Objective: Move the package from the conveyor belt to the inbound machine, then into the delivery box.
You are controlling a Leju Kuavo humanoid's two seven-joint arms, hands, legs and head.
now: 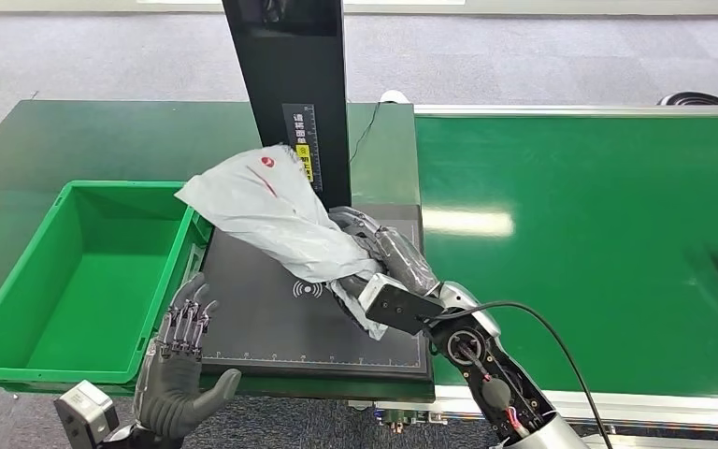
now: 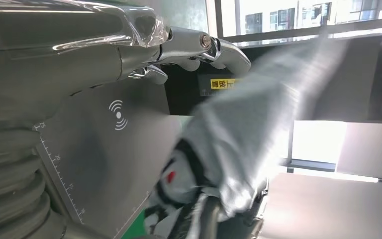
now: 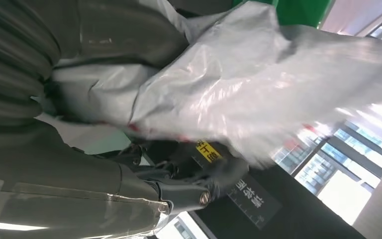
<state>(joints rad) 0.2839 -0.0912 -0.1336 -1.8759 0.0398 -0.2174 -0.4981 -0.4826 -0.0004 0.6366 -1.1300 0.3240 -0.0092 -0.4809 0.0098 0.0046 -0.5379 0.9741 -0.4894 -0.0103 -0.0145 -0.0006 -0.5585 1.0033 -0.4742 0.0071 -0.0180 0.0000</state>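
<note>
The deep green plastic delivery box [image 1: 75, 281] sits at about nine o'clock from the flat black scanning plate of the inbound machine [image 1: 271, 318], its rigid walls smooth and its floor bare. The robot's left hand [image 1: 179, 360] hovers at the plate's seven o'clock corner, fingers spread and holding nothing. The crumpled grey plastic mailer package [image 1: 266, 210], thin, glossy and creased with a small red mark, hangs above the plate, its loose end flaring toward ten o'clock and reaching over the box's near wall. The right hand [image 1: 374, 257] grips the bag's bunched lower end, fingers wrapped in the film.

The risks lie in that soft film. It is slick, so the bunched grip may slip and drop the bag on the bench edge rather than on the plate. The floppy free end could snag on the machine's black upright post [image 1: 290, 84] at twelve o'clock, or drape over the box rim. The green conveyor belt [image 1: 598, 243] lies at three o'clock.
</note>
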